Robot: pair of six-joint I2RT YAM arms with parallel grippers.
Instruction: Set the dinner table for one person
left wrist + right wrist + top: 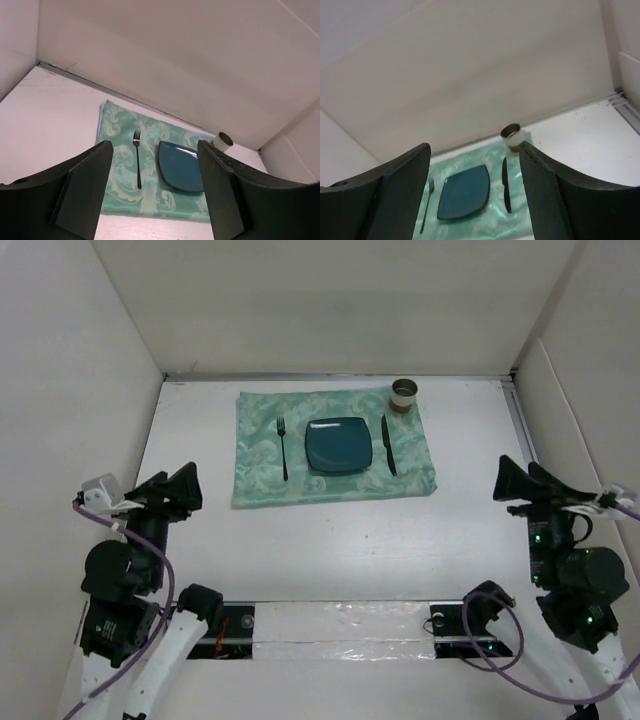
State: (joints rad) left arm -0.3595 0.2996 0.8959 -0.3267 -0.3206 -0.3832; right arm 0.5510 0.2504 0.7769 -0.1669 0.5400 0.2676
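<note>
White boxed-in dinner table [330,550] fills the frame, mint-green mat [258,478] in the upper middle. Left gripper [178,490] and right gripper [522,483] hang at the side edges, spread wide, holding nothing. Plate [338,445], knife [388,446] and fork [283,450] look set. The cup [404,395] perches on the mat's upper-right corner, so I'd guess a careless reach tips it.
</note>
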